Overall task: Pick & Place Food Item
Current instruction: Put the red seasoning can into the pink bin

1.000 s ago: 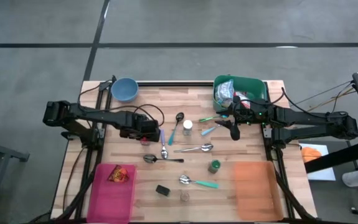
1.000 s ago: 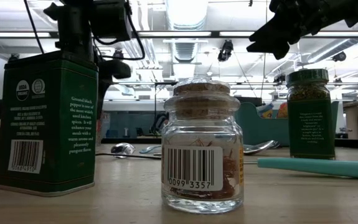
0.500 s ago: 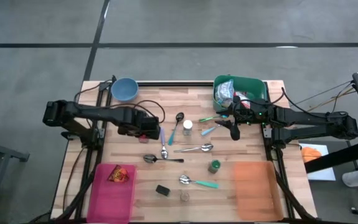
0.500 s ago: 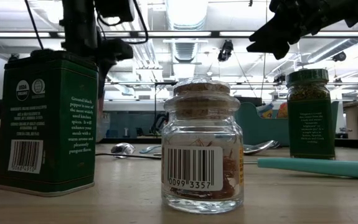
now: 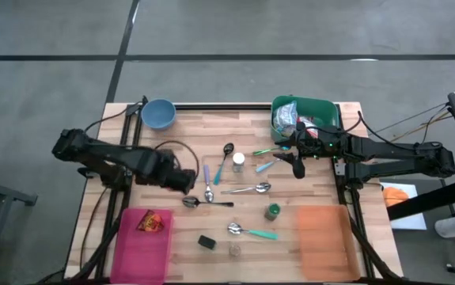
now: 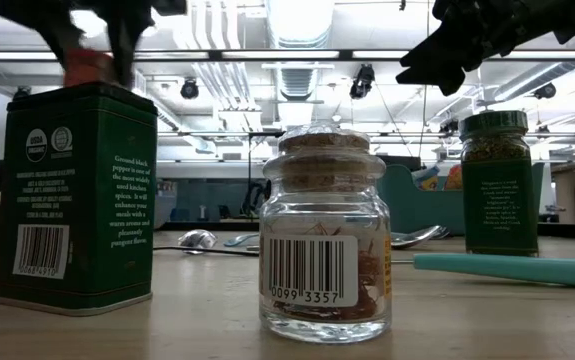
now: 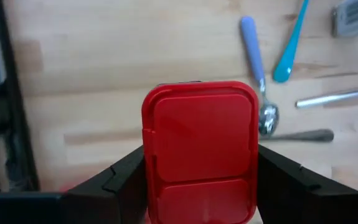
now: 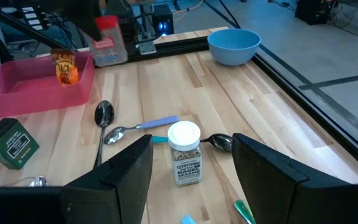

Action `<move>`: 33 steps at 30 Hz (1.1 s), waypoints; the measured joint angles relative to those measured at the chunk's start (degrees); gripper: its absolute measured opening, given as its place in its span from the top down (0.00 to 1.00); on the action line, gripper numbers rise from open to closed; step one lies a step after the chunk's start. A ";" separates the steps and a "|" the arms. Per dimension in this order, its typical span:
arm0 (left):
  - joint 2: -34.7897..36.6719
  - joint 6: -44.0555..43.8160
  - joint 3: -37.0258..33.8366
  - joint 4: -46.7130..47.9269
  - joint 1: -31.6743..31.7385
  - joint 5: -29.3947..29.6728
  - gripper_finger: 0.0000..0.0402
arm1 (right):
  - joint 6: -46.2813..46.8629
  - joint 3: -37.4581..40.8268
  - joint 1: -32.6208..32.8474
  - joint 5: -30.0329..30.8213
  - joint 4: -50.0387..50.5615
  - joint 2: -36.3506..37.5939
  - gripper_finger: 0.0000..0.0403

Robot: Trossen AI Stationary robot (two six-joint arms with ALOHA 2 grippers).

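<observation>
A small clear jar with a red flip lid [image 7: 200, 149] sits between the fingers of my left gripper [image 5: 181, 180], which is shut on it above the table's left middle. The right wrist view shows the jar [image 8: 107, 43] in the air beside the pink tray [image 8: 17, 93]. An orange snack packet [image 5: 153, 222] lies in the pink tray [image 5: 136, 253]. My right gripper [image 5: 294, 164] hangs open near the green bin [image 5: 326, 112] of food packets and holds nothing. My left gripper pinches the jar between its two fingers [image 7: 119, 180], one on each of two opposite sides at the red lid end [image 7: 150, 143]. The fingers point down from above. The jar stands upright, lid up, lifted clear of the table; the lid hides the exact contact.
Spoons [image 5: 247, 189] lie scattered over the middle. A white-lidded spice jar [image 5: 238, 160], a green jar [image 5: 272, 210], a black tin [image 5: 206, 241] and a cork-stoppered jar [image 5: 234, 250] stand about. A blue bowl [image 5: 158, 113] is far left, an orange tray [image 5: 326, 237] near right.
My left gripper has risen with the red-lidded jar and drifted toward the table's near left, toward the pink tray. The jar stays upright in the hold.
</observation>
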State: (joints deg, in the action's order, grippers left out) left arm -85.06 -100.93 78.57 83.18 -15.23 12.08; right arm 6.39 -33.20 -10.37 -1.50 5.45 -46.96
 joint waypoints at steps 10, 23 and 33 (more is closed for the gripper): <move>0.02 -25.09 1.44 6.78 -16.25 -1.89 0.47 | 0.00 0.01 0.00 0.01 0.00 0.00 0.47; 0.74 -46.74 1.40 6.84 -32.40 -7.15 0.45 | 0.00 0.01 -0.02 0.02 0.00 0.00 0.47; 1.01 -52.72 1.40 6.86 -37.37 -13.18 0.42 | 0.00 0.01 0.00 0.00 0.00 0.00 0.47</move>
State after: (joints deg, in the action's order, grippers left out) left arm -84.05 -153.65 79.96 90.04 -52.60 -1.10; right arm 6.39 -33.19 -10.37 -1.50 5.45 -46.96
